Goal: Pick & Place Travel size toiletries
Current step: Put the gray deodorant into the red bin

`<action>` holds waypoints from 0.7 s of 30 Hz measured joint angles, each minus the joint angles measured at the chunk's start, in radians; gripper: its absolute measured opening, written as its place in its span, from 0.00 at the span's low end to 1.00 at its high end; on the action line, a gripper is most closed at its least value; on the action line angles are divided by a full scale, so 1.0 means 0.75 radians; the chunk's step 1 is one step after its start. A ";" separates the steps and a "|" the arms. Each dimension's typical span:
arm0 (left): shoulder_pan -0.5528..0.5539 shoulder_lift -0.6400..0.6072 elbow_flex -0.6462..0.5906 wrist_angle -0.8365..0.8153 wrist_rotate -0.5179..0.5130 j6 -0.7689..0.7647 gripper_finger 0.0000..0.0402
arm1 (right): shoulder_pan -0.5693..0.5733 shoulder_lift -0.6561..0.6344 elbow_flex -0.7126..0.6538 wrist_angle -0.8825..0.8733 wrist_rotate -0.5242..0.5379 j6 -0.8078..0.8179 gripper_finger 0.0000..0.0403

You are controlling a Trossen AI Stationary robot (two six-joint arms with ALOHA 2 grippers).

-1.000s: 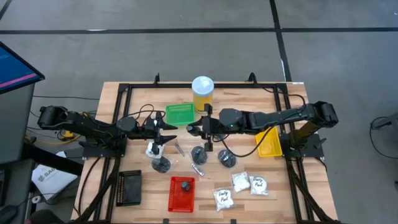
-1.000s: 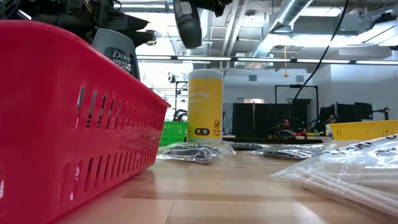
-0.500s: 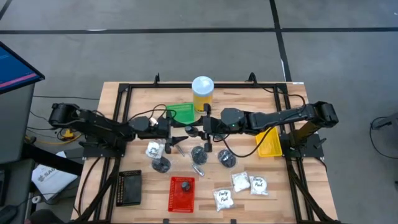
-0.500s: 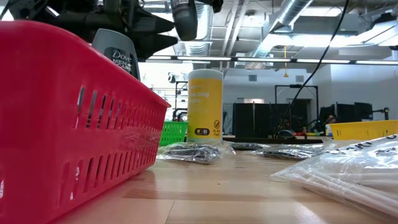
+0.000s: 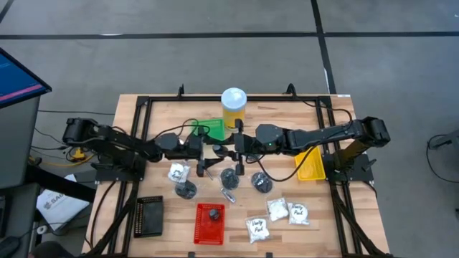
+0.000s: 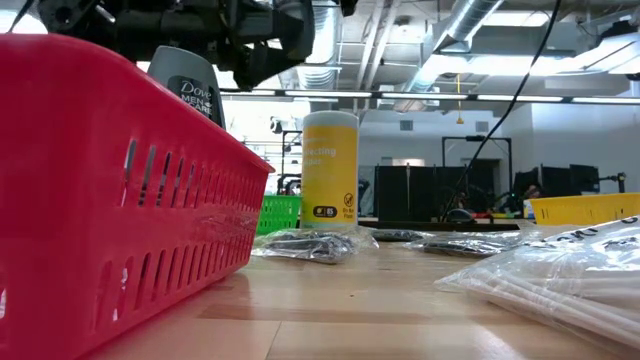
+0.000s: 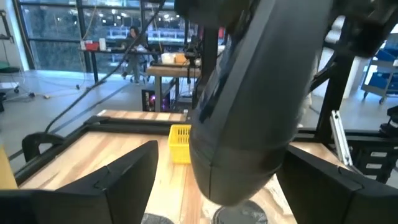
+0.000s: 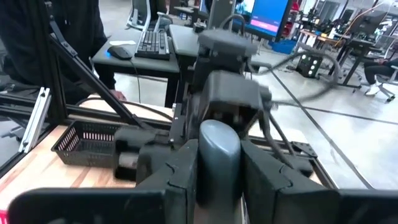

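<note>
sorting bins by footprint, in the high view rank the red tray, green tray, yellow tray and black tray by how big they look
1. red tray and black tray, too alike to rank
2. yellow tray
Green tray: partly hidden under the left arm, so its size is unsure.

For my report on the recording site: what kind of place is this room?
Probably a robotics lab or workshop. The wooden table carries a black metal frame for the arms, bare ducts and pipes run under the ceiling, and desks with a keyboard stand behind.
</note>
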 joint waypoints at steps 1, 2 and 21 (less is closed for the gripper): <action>0.000 0.023 0.013 0.003 0.000 0.000 0.76 | 0.000 0.000 0.000 0.000 0.000 -0.001 0.20; 0.000 0.041 0.025 0.004 0.000 0.000 0.75 | 0.000 0.000 0.000 -0.003 0.000 -0.004 0.20; -0.001 0.085 0.053 0.081 0.045 0.017 0.46 | -0.001 0.000 0.000 -0.025 0.004 -0.005 0.20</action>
